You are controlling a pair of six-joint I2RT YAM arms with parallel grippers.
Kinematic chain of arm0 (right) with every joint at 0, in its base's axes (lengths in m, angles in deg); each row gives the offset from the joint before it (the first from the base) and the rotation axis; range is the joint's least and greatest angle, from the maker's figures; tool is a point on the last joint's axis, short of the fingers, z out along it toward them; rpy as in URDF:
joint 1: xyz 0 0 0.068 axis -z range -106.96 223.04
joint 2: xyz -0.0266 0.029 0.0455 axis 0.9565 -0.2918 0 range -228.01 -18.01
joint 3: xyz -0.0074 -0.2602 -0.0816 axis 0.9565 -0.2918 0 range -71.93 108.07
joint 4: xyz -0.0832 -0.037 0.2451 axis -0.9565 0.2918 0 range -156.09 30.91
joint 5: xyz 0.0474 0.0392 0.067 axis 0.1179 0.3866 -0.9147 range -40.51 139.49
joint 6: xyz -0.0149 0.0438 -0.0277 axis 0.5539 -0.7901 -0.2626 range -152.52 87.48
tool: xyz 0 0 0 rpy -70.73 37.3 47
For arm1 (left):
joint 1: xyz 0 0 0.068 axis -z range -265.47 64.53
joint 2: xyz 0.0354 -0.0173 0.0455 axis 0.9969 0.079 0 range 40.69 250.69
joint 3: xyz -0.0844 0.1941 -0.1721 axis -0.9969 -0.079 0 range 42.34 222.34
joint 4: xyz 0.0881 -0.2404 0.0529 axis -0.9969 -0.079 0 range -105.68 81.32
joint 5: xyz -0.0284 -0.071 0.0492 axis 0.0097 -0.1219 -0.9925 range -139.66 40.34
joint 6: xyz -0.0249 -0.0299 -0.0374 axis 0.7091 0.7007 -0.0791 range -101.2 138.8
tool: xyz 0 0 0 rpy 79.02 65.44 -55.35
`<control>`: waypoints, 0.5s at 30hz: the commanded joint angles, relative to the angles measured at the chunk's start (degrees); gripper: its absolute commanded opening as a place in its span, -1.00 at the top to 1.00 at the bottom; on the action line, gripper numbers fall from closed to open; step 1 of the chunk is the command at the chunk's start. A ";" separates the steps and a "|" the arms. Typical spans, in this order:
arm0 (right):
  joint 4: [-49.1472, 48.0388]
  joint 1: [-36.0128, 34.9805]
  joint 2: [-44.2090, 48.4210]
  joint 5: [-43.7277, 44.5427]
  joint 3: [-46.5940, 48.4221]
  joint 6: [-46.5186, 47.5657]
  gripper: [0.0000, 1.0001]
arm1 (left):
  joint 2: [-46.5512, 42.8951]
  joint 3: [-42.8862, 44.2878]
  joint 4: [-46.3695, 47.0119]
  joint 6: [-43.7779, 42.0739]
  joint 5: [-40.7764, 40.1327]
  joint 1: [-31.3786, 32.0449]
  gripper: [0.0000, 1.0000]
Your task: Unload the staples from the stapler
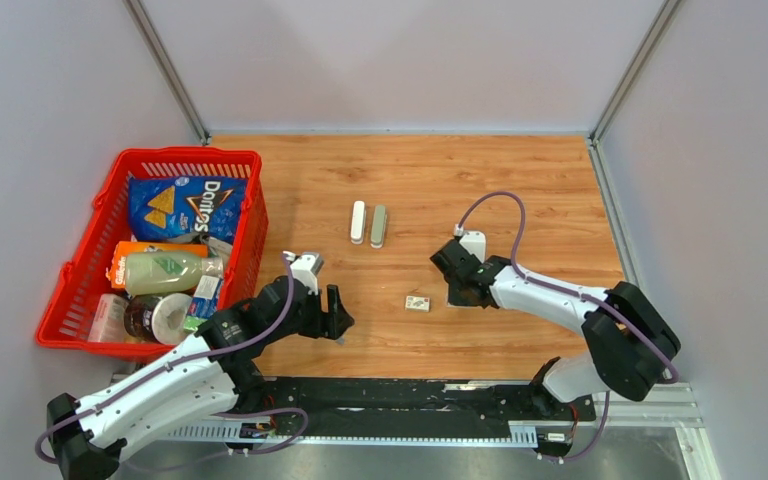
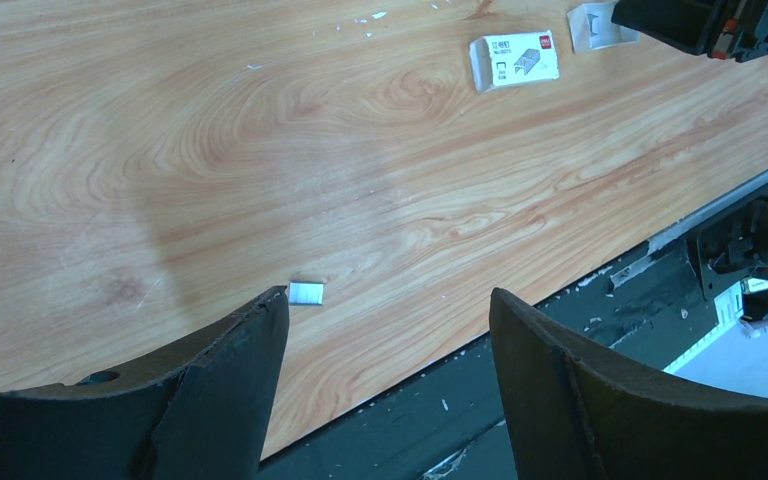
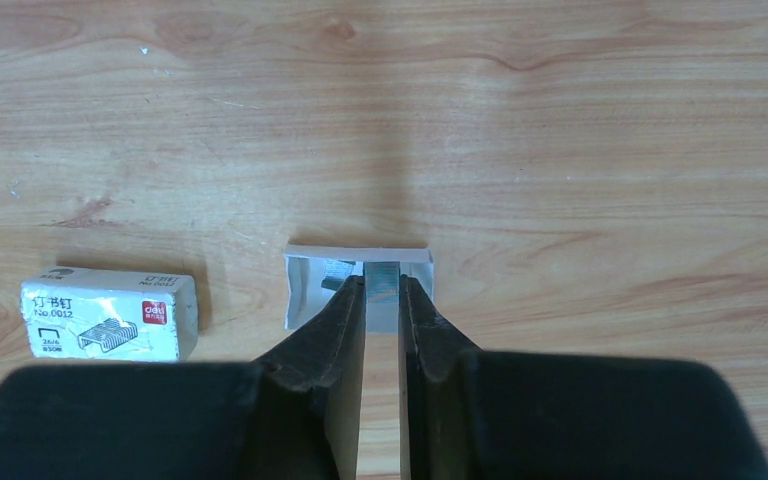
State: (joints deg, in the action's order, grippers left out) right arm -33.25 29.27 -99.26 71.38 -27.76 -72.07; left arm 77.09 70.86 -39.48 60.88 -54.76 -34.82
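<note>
Near desk [image 2: 160, 150] edge: left gripper [image 2: 390, 300], fingers spread wide and empty, a loose staple strip [image 2: 306, 292] lying flat just beside one fingertip, long axis across the wrist view. Mid-desk: right gripper [image 3: 382, 290], fingers pinched on a second staple strip [image 3: 382, 272], apparently lengthwise along them, held over a white tray [image 3: 305, 300], presumably for deposit; staple box [image 3: 108, 314] beside. Far: stapler [image 1: 358, 222], long axis running away from the arms.
</note>
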 commanded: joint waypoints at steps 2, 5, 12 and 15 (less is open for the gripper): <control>-2.78 0.26 -1.19 -0.18 -0.04 0.26 0.67 | 0.16 0.23 1.80 -1.04 0.53 0.23 -0.61; -2.96 0.18 -1.10 -0.62 -0.30 0.00 0.67 | -0.01 0.14 1.63 -1.04 0.36 0.23 -0.61; -3.22 0.26 -1.10 -0.44 -0.39 -0.35 0.56 | 0.16 0.23 1.80 -1.13 0.36 0.15 -0.62; -3.22 0.35 -1.01 -0.27 -0.13 -0.26 0.38 | 0.25 0.32 1.63 -1.22 0.27 0.06 -0.62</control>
State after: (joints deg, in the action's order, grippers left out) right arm -34.50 29.36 -100.44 70.40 -28.07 -72.12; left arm 77.25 70.86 -39.31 60.79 -54.65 -34.82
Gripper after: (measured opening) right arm 0.271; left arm 0.808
